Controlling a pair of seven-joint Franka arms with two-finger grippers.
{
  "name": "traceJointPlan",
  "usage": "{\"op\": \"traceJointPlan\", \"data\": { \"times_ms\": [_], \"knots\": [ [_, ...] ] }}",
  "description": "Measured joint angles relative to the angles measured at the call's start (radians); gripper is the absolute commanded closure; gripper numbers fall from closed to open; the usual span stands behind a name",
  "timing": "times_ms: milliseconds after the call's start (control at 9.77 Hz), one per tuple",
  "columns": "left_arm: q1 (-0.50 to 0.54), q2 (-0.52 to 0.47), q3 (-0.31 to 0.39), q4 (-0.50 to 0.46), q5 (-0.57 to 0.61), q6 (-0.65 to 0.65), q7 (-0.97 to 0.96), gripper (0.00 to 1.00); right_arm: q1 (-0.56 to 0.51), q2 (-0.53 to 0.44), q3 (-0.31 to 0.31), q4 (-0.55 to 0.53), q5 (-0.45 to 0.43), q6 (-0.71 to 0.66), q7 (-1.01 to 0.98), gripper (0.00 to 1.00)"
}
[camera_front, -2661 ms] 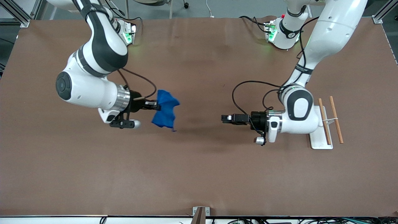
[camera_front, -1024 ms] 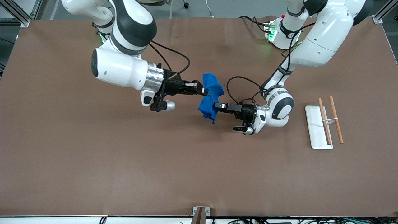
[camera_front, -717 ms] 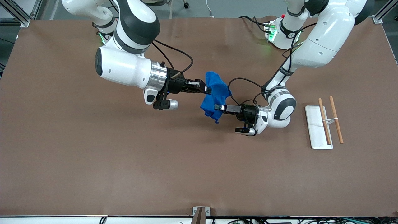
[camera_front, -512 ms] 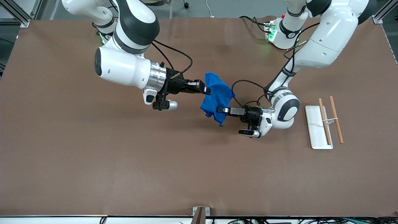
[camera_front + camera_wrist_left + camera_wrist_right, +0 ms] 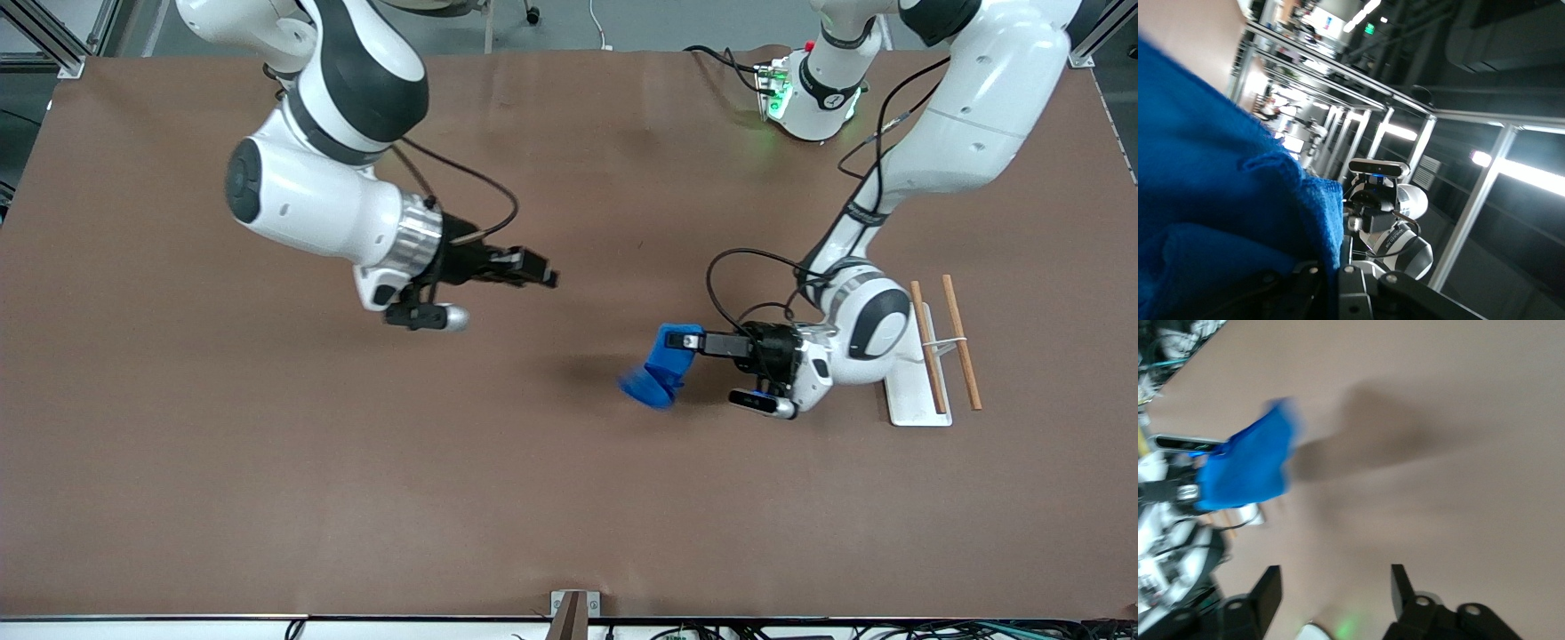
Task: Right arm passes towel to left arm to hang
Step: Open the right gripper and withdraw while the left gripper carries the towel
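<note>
The bright blue towel [image 5: 660,366] hangs bunched from my left gripper [image 5: 683,340], which is shut on it above the table, beside the rack. In the left wrist view the towel [image 5: 1211,220] fills the space between the jaws. My right gripper [image 5: 544,276] is open and empty over the middle of the table, apart from the towel. In the right wrist view its two fingers [image 5: 1268,590] stand wide apart over bare table, and the towel [image 5: 1245,470] shows farther off in the left gripper.
A white rack tray [image 5: 909,391] with two wooden rods [image 5: 961,353] stands toward the left arm's end of the table. The brown table [image 5: 533,498] spreads wide around both arms.
My right gripper has let go of the towel and drawn back toward its own base. My left gripper has taken the towel and carried it toward the rack.
</note>
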Motion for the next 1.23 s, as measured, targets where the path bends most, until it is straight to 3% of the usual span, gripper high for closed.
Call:
{"op": "traceJointPlan", "data": {
  "times_ms": [307, 614, 921, 1024, 1228],
  "knots": [
    [0.029, -0.154, 0.007, 0.042, 0.292, 0.177, -0.359, 1.00, -0.014, -0.029, -0.110, 0.004, -0.247, -0.090, 0.020, 0.00],
    [0.085, -0.259, 0.026, 0.122, 0.792, 0.202, -0.737, 0.99, -0.019, -0.088, -0.246, 0.009, -0.454, -0.172, 0.013, 0.00],
    [0.088, -0.333, 0.025, 0.141, 1.284, 0.195, -1.046, 1.00, -0.023, -0.150, -0.349, 0.010, -0.505, -0.269, -0.042, 0.00],
    [0.087, -0.341, 0.025, 0.137, 1.379, 0.178, -1.096, 1.00, -0.032, -0.169, -0.378, 0.011, -0.519, -0.298, -0.075, 0.00],
    [0.129, -0.341, 0.032, 0.127, 1.453, 0.115, -1.172, 0.99, -0.106, -0.201, -0.398, 0.011, -0.530, -0.361, -0.193, 0.00]
  ]
}}
